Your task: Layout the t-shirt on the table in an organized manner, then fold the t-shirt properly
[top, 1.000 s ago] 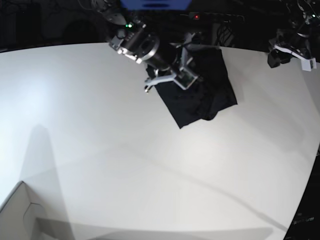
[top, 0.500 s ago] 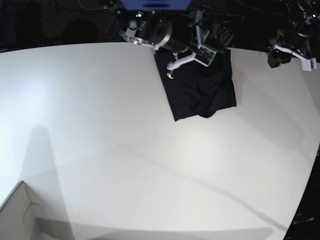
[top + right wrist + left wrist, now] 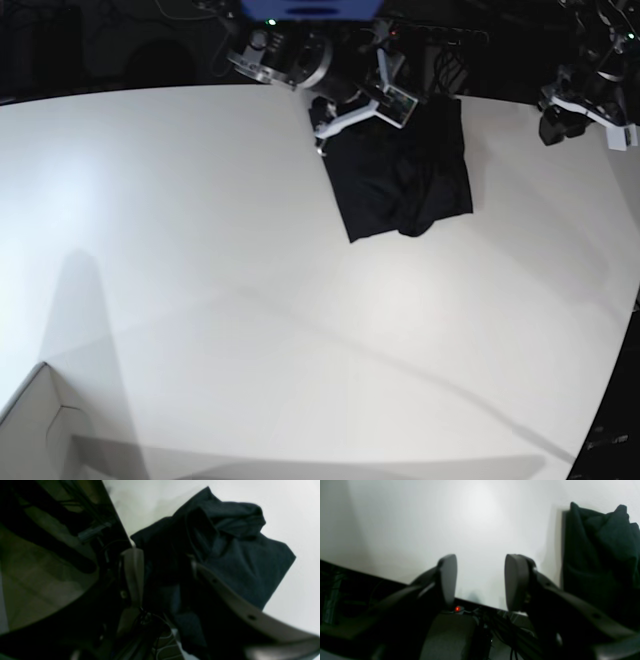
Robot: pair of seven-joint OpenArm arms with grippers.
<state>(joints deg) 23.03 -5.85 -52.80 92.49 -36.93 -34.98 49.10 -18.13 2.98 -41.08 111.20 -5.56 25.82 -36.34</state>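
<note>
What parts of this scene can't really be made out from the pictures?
- Base view: the far edge of the t-shirt is covered by the right tool.
- Right wrist view: the shirt cloth between the tool's prongs is dark and blurred; whether they touch it is unclear.
- Left wrist view: the shirt is cut off by the right edge.
- Base view: the left tool is small and dark; its prongs are not readable.
- Base view: the box corner is cut off.

A white cardboard box corner (image 3: 40, 425) sat at the lower left of the base view, partly cut off by the frame. Dark cables (image 3: 452, 62) hung in the black space behind. A small red indicator light (image 3: 457, 609) glowed among blurred wiring in the left wrist view.
</note>
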